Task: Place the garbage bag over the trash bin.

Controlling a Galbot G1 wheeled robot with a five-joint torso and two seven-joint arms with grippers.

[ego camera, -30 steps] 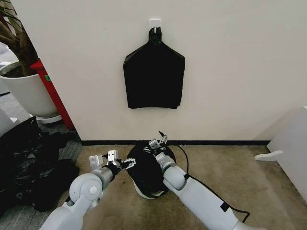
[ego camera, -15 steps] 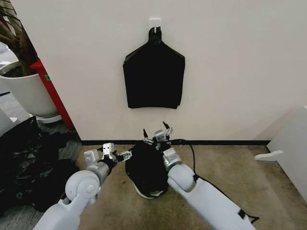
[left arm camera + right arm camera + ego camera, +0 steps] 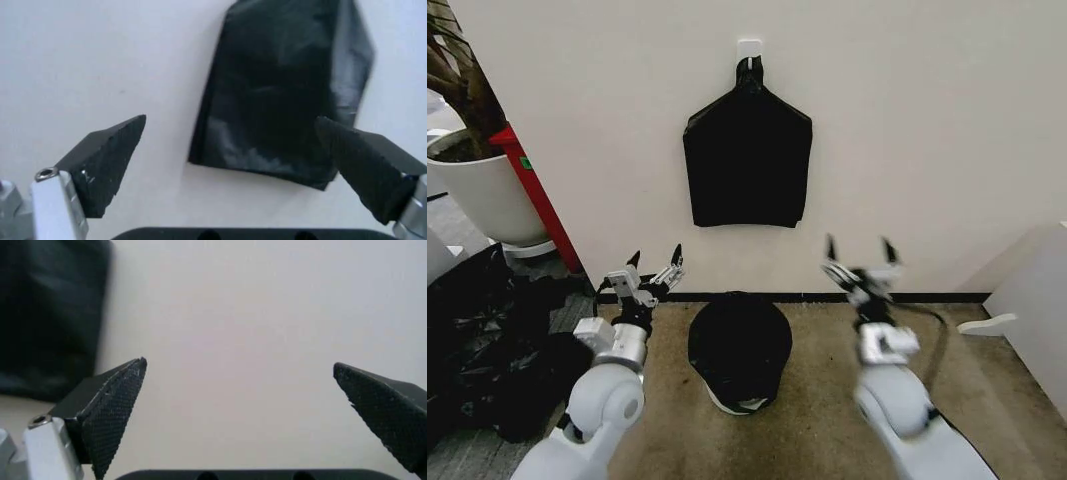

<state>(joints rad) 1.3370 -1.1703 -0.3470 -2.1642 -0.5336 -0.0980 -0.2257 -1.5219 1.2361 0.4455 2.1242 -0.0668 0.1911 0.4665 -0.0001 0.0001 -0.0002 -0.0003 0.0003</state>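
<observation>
Beige carpet meets a white wall ahead of me. My left gripper and right gripper have both lifted off the bag since a moment ago, fingers spread wide, holding nothing. Between and below them the bag now drapes over the bin, touching neither. On the wall above hangs a flat black bundle.

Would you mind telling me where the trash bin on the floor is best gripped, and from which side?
Probably at the rolled rim, from above. The garbage bag drapes over the trash bin, leaving just a cream sliver near the floor, so the covered rim is the firmest edge. The open left gripper and right gripper hover clear.
</observation>
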